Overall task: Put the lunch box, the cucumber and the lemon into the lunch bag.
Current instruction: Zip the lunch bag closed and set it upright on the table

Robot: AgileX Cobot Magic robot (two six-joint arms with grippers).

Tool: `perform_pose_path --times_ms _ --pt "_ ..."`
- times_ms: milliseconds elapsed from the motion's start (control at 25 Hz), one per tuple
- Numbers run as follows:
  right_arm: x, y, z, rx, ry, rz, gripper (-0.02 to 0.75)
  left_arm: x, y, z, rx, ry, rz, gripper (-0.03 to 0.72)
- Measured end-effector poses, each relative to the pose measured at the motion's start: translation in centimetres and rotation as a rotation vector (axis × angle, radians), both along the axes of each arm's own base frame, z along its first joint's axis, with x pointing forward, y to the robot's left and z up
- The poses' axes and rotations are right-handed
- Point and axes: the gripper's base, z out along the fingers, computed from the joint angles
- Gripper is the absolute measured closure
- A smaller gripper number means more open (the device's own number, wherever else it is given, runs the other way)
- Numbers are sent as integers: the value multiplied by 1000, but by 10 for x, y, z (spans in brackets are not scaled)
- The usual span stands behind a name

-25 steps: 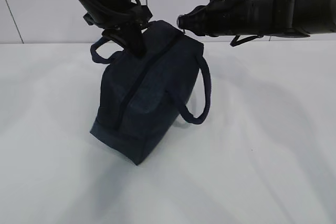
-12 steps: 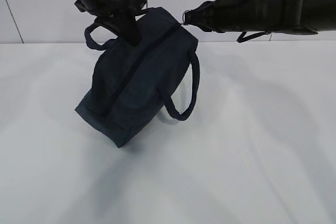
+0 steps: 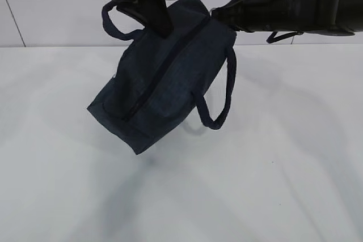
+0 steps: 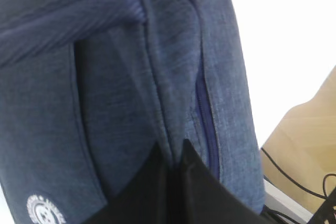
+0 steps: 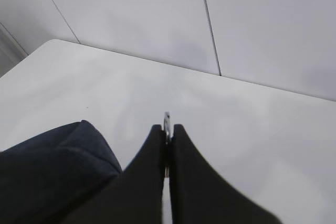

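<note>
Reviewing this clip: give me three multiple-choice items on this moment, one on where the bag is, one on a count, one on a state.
1. Where is the lunch bag?
A. Flat on the table
B. Held tilted above the table
C. Off the table's far edge

2. How many loop handles show on the bag in the exterior view?
A. One
B. Two
C. Four

3. How do the right gripper's jaws stand?
A. Wide open
B. Half open
C. Shut on a metal ring

Key: 1 B, its shadow lies apart below it; 2 B, one at each long side; 3 C, the ring pokes out between the closed jaws in the right wrist view.
</note>
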Motion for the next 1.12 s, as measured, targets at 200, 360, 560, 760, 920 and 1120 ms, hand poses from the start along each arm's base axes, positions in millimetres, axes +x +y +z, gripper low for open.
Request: perform_pose_path --times_ms 200,360,560,760,920,1120 --pt "0 2 -3 13 4 23 731 -16 -2 20 -25 -29 -17 697" --pt "-1 6 -5 43 8 63 731 -24 4 35 -38 -58 -13 697" --pt "-3 9 -4 73 6 107 731 -31 10 47 -46 -82 -10 697" --pt "-4 13 -9 103 15 152 731 -36 13 53 -51 -92 -8 697" --pt "-5 13 -8 115 12 171 731 -36 14 53 -35 -93 -9 697" --pt "-6 10 0 121 2 173 689 -35 15 51 -11 -103 -5 697"
